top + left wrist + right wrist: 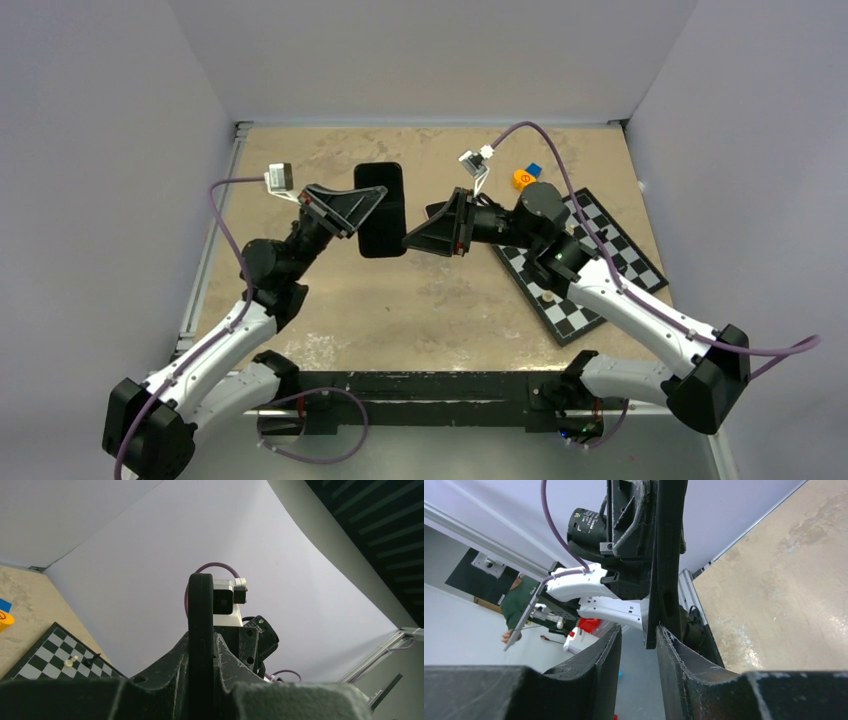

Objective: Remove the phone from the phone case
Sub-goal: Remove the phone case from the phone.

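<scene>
A black phone in its case (380,210) is held up above the tan table. My left gripper (372,203) is shut on it. In the left wrist view the phone (201,615) shows edge-on, clamped between both fingers of the left gripper (201,647). My right gripper (412,240) is open at the phone's lower right corner. In the right wrist view the phone (667,555) hangs edge-on, with its end just inside the gap of the right gripper (638,636), close to the right finger (674,652). I cannot tell phone from case.
A chessboard (590,262) lies on the right of the table (440,300) under my right arm, with a small pawn (547,296) on it. An orange piece (521,179) and a blue block (534,170) sit behind it. The board (50,650) also shows in the left wrist view.
</scene>
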Action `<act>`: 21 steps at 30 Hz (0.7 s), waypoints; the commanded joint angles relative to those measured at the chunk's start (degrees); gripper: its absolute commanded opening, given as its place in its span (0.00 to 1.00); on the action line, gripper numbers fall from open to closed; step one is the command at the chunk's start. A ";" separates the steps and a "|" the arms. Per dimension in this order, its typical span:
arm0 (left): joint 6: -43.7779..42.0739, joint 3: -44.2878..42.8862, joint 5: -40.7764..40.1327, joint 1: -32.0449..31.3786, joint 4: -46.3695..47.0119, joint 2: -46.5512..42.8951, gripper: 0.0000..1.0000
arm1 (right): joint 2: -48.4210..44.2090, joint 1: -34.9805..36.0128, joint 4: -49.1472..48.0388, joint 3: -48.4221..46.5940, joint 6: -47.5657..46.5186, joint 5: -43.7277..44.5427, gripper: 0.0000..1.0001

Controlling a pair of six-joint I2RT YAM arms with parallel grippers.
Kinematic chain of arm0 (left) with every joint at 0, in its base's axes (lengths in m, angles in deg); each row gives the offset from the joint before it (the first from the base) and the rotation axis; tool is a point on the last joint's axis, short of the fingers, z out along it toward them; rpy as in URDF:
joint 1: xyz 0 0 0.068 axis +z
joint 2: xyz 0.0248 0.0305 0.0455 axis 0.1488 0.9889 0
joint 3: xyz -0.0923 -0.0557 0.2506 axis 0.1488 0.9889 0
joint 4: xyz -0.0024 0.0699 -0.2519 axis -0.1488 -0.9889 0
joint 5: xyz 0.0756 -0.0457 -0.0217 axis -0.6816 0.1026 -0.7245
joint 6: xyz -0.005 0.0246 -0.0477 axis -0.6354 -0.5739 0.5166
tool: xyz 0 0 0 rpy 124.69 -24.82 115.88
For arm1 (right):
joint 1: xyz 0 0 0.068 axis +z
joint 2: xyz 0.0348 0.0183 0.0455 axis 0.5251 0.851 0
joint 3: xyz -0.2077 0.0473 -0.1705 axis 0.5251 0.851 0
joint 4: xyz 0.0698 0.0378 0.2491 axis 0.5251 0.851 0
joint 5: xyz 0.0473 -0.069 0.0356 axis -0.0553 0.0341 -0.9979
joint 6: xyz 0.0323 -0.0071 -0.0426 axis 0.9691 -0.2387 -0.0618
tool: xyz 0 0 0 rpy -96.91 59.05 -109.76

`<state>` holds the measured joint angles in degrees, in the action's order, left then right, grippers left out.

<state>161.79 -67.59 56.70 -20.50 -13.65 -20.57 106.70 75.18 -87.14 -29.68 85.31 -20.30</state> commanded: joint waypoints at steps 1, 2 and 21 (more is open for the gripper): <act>9.42 0.39 1.19 -3.37 12.37 1.59 0.00 | 3.70 1.93 4.08 -1.07 -1.82 4.63 0.39; 11.27 0.38 1.11 -3.41 15.38 2.60 0.00 | 4.40 1.93 5.86 -1.96 -3.65 4.60 0.39; -0.82 -1.56 6.76 -4.85 -4.80 -5.05 0.08 | 3.60 0.45 3.97 -7.10 -2.37 1.81 0.00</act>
<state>163.80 -66.02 54.87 -22.82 -14.15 -20.65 111.79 76.93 -79.53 -35.17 83.46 -19.73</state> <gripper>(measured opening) 0.191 0.055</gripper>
